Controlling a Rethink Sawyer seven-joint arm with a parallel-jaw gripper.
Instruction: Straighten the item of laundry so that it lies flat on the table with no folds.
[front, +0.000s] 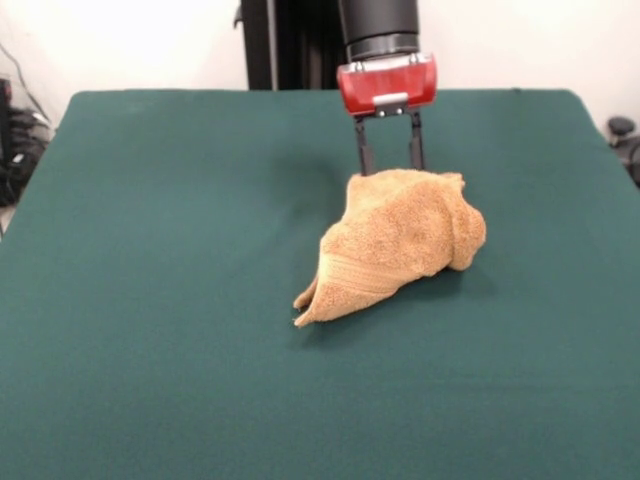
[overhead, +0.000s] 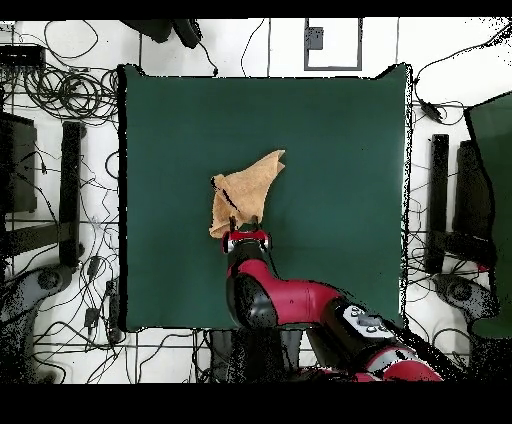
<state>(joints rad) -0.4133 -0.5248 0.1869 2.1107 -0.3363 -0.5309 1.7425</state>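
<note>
Towel (front: 400, 245) sits bunched in cone-like heap mid table (front: 150, 300), striped hem corner pointing off one end. My pincer (front: 390, 168) straddles heap's top edge, fingers spread; whether cloth pinched, cannot tell. Terry seems soft, light, floppy; best hold looks like free corner.

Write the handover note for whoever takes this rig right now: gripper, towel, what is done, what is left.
Gripper: down at the far edge of the towel, its fingers spread apart with tips hidden behind the cloth; whether it grips anything cannot be told.
Towel: a tan-orange terry hand towel near the middle of the green table, bunched into a raised heap, one striped corner tapering to a point on the table.
Done: nothing visible; the towel is neither flat nor unfolded.
Left: spread the towel out fully so it lies flat with no folds.
</note>
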